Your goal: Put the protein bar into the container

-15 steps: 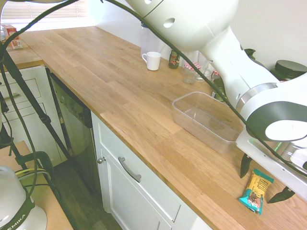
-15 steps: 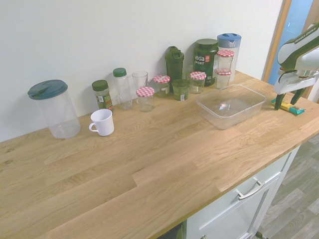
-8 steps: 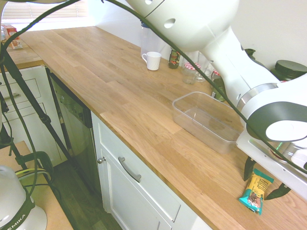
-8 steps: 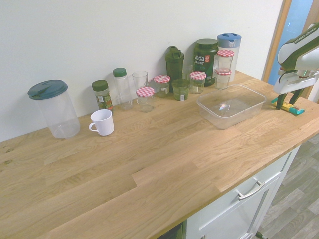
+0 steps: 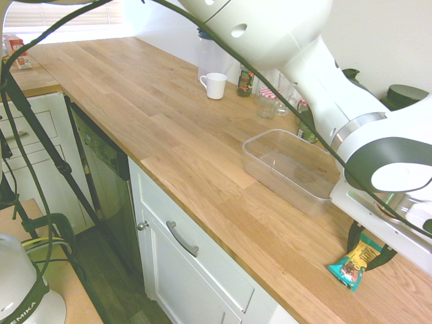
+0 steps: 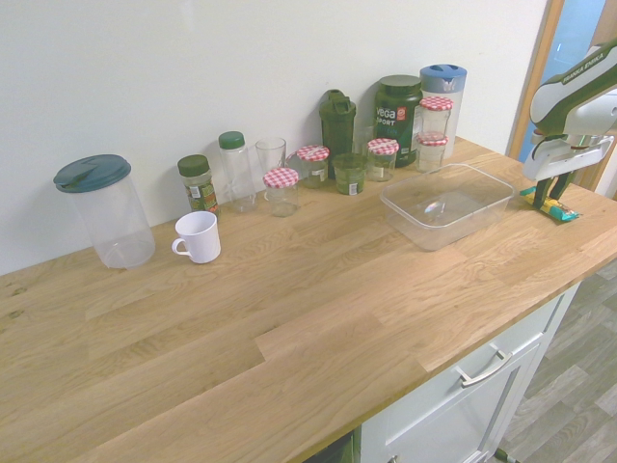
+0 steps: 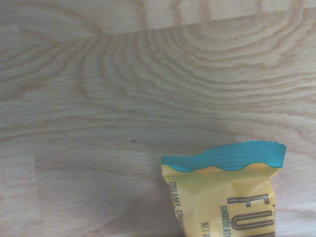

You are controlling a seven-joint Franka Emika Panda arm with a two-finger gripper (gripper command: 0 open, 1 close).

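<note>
Your black two-fingered claw (image 5: 368, 251) is closed on one foil-wrapped teal-and-yellow bar (image 5: 356, 262), between its fingertips. One clear plastic rectangular tub (image 5: 291, 170) on the wooden table (image 5: 196, 162), at the claw's ten o'clock, first exterior view.

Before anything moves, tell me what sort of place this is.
Most likely a kitchen: a wooden worktop runs over white cabinets, with jars, a mug and a protein powder tub along the wall.
</note>
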